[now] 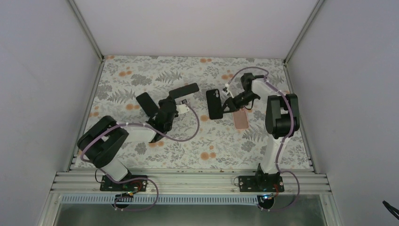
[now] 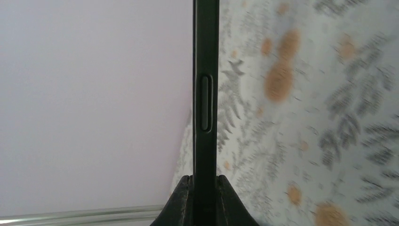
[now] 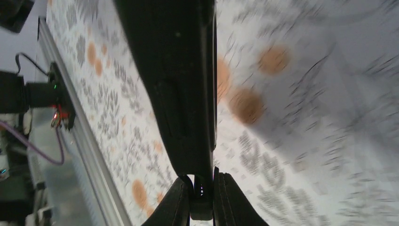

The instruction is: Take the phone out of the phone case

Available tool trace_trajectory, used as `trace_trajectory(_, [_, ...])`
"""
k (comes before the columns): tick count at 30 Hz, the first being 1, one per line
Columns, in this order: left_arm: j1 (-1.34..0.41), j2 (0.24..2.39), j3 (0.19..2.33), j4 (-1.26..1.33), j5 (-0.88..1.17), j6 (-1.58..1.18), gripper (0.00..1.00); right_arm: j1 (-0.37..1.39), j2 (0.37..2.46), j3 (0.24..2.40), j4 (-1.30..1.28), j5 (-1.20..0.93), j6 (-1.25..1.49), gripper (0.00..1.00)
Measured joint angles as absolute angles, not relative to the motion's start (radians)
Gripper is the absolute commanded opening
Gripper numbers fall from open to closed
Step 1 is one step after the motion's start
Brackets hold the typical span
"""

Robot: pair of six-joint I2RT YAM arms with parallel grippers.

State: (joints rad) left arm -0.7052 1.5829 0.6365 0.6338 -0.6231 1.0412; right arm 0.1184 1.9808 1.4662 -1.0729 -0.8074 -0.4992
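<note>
White walls box in a bench [image 1: 141,77] with a leafy, orange-dotted cover. Nearest me, low in the overhead view, a metal rail [image 1: 188,181] runs under my arm bases. Left of centre, my left tool [image 2: 205,183] is clamped on a thin black slab [image 2: 205,70] with a side button, which I take for the phone. Right of centre, well apart from it, my right tool [image 3: 202,186] pinches the thin wall of the black case [image 1: 215,104]. So the parting looks done, and the next move is to set both down gently. A pink slab [image 1: 241,120] lies on the bench just beside the case. I cannot identify the dark bar [image 1: 184,89] above my left wrist. Both wrist views are blurred and cropped.
</note>
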Motion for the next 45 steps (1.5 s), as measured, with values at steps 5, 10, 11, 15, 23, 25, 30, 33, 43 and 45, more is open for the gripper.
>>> trace_trajectory(5, [-0.727, 1.648, 0.559, 0.717, -0.653, 1.131, 0.02, 0.154, 1.987, 1.374, -1.085, -0.806, -0.51, 0.04])
trace_trajectory(10, [-0.757, 1.691, 0.522, 0.811, -0.682, 1.202, 0.02, 0.154, 1.986, 1.318, -1.042, -0.792, -0.495, 0.04])
trace_trajectory(11, [-0.768, 1.703, 0.51, 0.838, -0.685, 1.22, 0.02, 0.154, 1.986, 1.304, -1.032, -0.792, -0.489, 0.04])
trace_trajectory(15, [-0.816, 1.763, 0.459, 0.931, -0.699, 1.299, 0.02, 0.148, 1.985, 1.269, -0.998, -0.794, -0.477, 0.04])
trace_trajectory(23, [-0.852, 1.803, 0.445, 0.95, -0.718, 1.358, 0.13, 0.139, 1.985, 1.227, -0.94, -0.795, -0.45, 0.21])
trace_trajectory(25, [-0.859, 1.803, 0.445, 0.949, -0.722, 1.366, 0.22, 0.129, 1.985, 1.222, -0.936, -0.788, -0.445, 0.26])
trace_trajectory(30, [-0.878, 1.803, 0.446, 0.936, -0.72, 1.378, 0.34, 0.11, 1.985, 1.22, -0.936, -0.772, -0.44, 0.33])
trace_trajectory(33, [-0.891, 1.803, 0.445, 0.895, -0.704, 1.375, 0.57, 0.103, 1.985, 1.22, -0.936, -0.765, -0.439, 0.46])
trace_trajectory(43, [-0.952, 1.643, 0.459, 0.601, -0.571, 1.27, 1.0, 0.103, 1.833, 1.274, -0.993, -0.696, -0.467, 0.8])
trace_trajectory(45, [-0.957, 1.62, 0.496, 0.496, -0.531, 1.231, 1.0, 0.103, 1.794, 1.3, -1.01, -0.69, -0.481, 0.98])
